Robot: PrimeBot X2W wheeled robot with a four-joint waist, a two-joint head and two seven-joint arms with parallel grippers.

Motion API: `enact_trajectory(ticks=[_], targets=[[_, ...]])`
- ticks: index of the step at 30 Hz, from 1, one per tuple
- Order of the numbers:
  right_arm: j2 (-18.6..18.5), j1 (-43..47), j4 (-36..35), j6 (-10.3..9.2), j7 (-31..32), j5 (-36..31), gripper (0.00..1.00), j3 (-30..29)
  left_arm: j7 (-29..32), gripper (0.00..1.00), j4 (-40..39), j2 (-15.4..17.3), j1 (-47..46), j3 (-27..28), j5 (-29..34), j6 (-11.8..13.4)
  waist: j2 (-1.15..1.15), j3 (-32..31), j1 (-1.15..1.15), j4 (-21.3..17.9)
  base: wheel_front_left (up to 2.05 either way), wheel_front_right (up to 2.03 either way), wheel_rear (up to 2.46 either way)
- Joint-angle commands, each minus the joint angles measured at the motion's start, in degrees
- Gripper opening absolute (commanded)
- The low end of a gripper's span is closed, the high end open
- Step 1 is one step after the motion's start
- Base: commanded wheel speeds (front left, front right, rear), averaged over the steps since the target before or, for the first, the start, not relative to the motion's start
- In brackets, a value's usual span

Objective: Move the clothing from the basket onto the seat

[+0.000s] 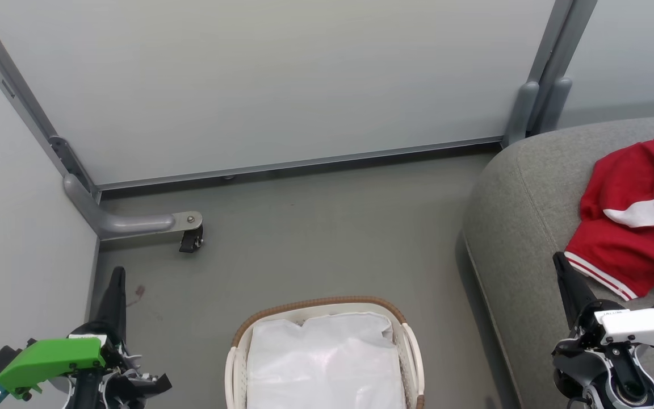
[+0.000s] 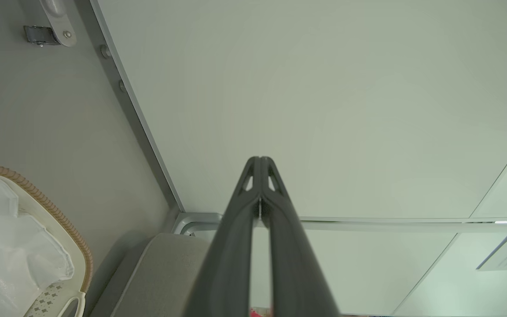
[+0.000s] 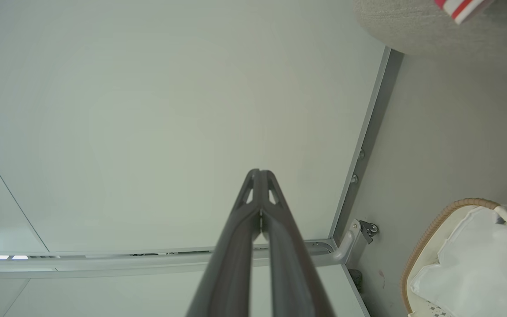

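- The red clothing lies on the grey seat, right of the basket.
- The basket holds a white lining sheet.
- Left of the basket, the left hand has its fingers pressed together, empty.
- Right of the basket, the right hand is likewise closed and empty.

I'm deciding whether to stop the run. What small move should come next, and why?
Probably none beyond holding both arms at rest: the basket holds just its white lining sheet, the red clothing lies on the seat, and the left tool and right tool are shut, empty.
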Motion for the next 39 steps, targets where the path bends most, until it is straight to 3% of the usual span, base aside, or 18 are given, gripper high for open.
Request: enact_trajectory(ticks=[1, 39], targets=[[-0.35, 0.62, -0.37, -0.04, 0.45, 1.05, 0.00, -0.25, 0.25, 0.00, -0.32, 0.39, -0.93, 0.30, -1.07, -0.42, 0.00, -0.02, 0.00, 0.02, 0.00, 0.00, 0.00], [-0.35, 0.62, -0.32, -0.03, 0.41, 0.96, 0.00, -0.22, 0.31, 0.00, -0.23, 0.39, -0.81, 0.26, -0.98, -0.43, 0.00, -0.03, 0.00, 0.03, 0.00, 0.00, 0.00]])
